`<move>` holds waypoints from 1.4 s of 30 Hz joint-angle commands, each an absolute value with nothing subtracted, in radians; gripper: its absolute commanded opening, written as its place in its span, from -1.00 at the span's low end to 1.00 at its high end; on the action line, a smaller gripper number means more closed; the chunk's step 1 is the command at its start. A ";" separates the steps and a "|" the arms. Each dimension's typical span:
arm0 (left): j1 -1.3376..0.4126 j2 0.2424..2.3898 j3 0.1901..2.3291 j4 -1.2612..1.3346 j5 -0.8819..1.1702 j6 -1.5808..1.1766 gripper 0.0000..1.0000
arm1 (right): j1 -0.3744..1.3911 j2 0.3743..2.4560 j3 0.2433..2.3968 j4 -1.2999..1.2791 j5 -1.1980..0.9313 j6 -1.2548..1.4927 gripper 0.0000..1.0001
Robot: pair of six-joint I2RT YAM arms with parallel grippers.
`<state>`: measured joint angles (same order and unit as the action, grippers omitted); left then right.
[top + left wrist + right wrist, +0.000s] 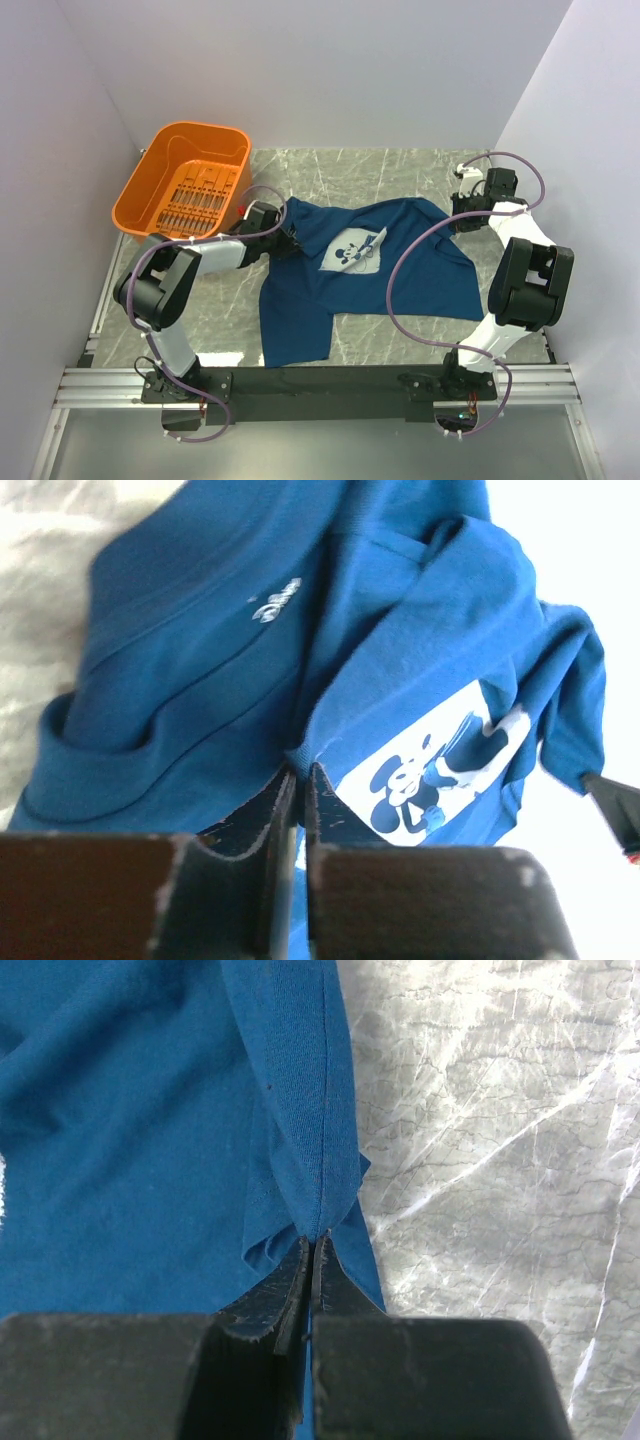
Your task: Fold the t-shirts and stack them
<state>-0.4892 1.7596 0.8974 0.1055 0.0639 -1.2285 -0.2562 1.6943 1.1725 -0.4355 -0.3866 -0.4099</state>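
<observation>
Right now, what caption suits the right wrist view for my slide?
Right gripper shut on a hemmed edge of the dark blue cotton t-shirt, over the grey marbled tabletop.

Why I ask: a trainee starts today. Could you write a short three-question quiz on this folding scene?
1. Multiple choice: the navy t-shirt lies A) spread unfolded on the table, B) rolled into a ball, C) folded in a stack.
2. True or false: the right fingers hang open over bare marble.
3. Fill in: the orange basket stands at the table's far ___ corner.
Key: 1 A. 2 false; they are shut on the t-shirt's edge, and the left fingers pinch it near the mouse print. 3 left.
</observation>
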 commanded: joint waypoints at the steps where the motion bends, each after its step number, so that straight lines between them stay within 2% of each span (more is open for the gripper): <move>1: -0.485 1.726 0.940 0.179 0.098 -1.090 -0.82 | -0.264 1.671 1.212 -0.436 -0.400 -0.414 -1.00; 6: -0.483 1.707 1.009 0.144 0.097 -0.915 -0.99 | -0.265 1.680 1.267 -0.454 -0.436 -0.413 -1.00; 14: -0.473 1.675 1.133 0.064 0.008 -0.637 -0.99 | -0.265 1.715 1.393 -0.505 -0.520 -0.431 -1.00; 20: -0.430 1.646 1.207 0.049 -0.027 -0.519 -0.99 | -0.265 1.663 1.425 -0.505 -0.545 -0.456 -1.00; 26: -0.410 1.571 1.249 0.087 -0.063 -0.382 -0.99 | -0.264 1.485 1.402 -0.489 -0.525 -0.486 -1.00; 31: -0.410 1.468 1.224 0.221 -0.115 -0.238 -0.99 | -0.265 1.296 1.411 -0.468 -0.450 -0.495 -1.00; 38: -0.408 1.258 1.149 0.389 -0.192 -0.121 -0.99 | -0.287 1.143 1.523 -0.445 -0.322 -0.488 -1.00; 42: -0.410 1.119 1.131 0.449 -0.167 -0.110 -0.99 | -0.340 1.051 1.607 -0.436 -0.321 -0.434 -1.00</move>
<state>-0.4091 1.2095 1.1378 0.3153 -0.1562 -0.1650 -0.3042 1.1175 1.5253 -0.4931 -0.3679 -0.4717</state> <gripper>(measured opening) 0.031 0.011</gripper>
